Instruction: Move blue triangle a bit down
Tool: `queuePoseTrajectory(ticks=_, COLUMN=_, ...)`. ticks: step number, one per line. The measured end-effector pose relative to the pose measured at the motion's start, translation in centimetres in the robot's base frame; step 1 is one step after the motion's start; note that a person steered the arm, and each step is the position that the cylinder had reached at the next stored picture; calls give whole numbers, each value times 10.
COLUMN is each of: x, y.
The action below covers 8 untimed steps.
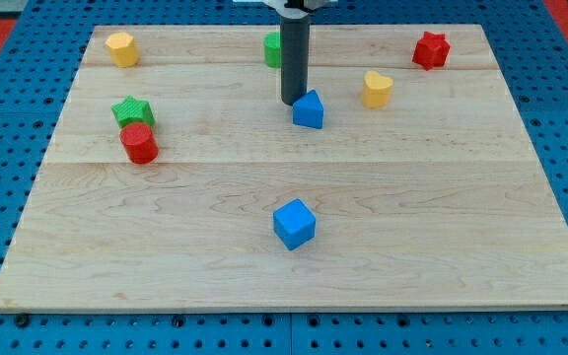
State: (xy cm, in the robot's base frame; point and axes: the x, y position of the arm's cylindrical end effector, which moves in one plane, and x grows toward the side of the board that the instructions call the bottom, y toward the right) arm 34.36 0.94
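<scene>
Gripper: none on this arm, only a dark rod whose tip point(292, 103) sits just at the upper left of the blue triangle point(309, 109), touching or nearly so, a little above the table's point(442, 237) middle. Blue cube point(294, 224) lies well below; green block point(273, 49) half hidden behind the rod. Yellow heart point(377, 88) and red block point(430, 49) right; yellow block point(121, 47), green star point(132, 110) touching red cylinder point(139, 143) left.
</scene>
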Motion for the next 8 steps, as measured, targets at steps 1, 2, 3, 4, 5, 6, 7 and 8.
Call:
queuePoseTrajectory(ticks=1, x=0, y=0)
queuePoseTrajectory(ticks=2, x=2, y=8)
queuePoseTrajectory(ticks=3, x=5, y=15)
queuePoseTrajectory(ticks=4, x=3, y=15)
queuePoseTrajectory(ticks=5, x=2, y=15)
queuePoseTrajectory(ticks=6, x=2, y=15)
queuePoseTrajectory(ticks=7, x=2, y=15)
queuePoseTrajectory(ticks=8, x=2, y=15)
